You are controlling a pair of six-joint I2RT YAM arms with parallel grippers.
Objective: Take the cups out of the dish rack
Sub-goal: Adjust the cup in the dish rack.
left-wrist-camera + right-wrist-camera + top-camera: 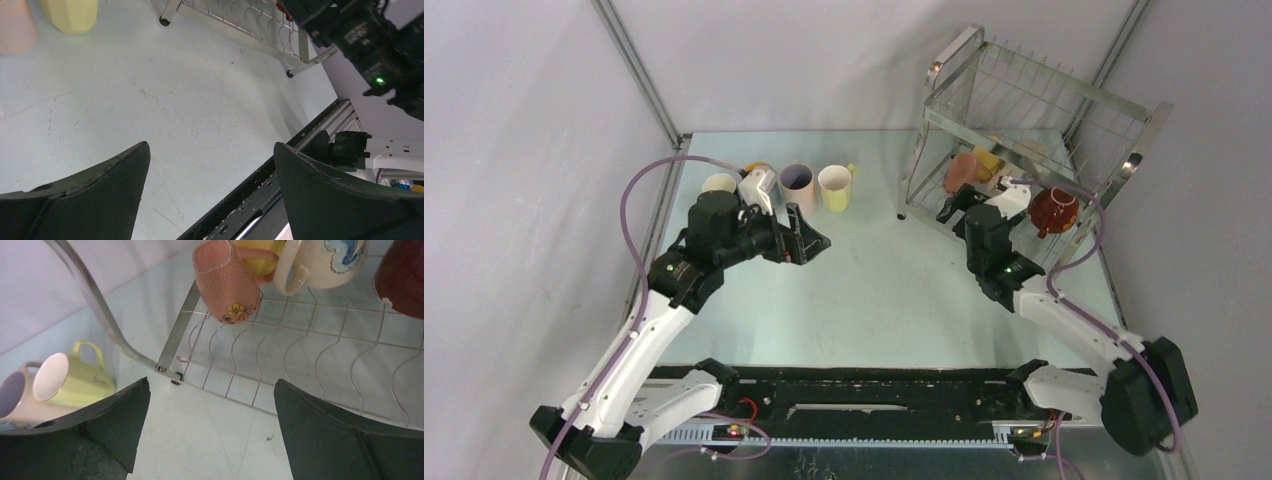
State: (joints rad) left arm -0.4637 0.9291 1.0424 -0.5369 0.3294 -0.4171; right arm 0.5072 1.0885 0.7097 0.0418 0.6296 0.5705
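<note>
dish rack (pixel 1034 120): far right of counter (pixel 874 300), chrome wire, 2 tiers.
4 cups seen inside rack from right wrist view, over the wavy wire shelf: pink dotted cup (pixel 225 280) w/ yellow flower, yellow cup (pixel 256 266) behind it, cream cup (pixel 320 262) w/ blue print, dark red cup (pixel 400 280) furthest right. pink one lies tilted.
right hand (pixel 210 387): jaws wide, empty. sits just at near-left side of rack, pointed toward pink dotted cup, not touching it.
left hand (pixel 809 240): jaws wide, empty. hangs over bare counter, left of ctr.
on counter at far left, in a row: white cup (pixel 720 184), pink cup w/ lilac inside (pixel 797 186), pale yellow cup (pixel 835 188). all 3 upright, mouths up, well apart from rack.
</note>
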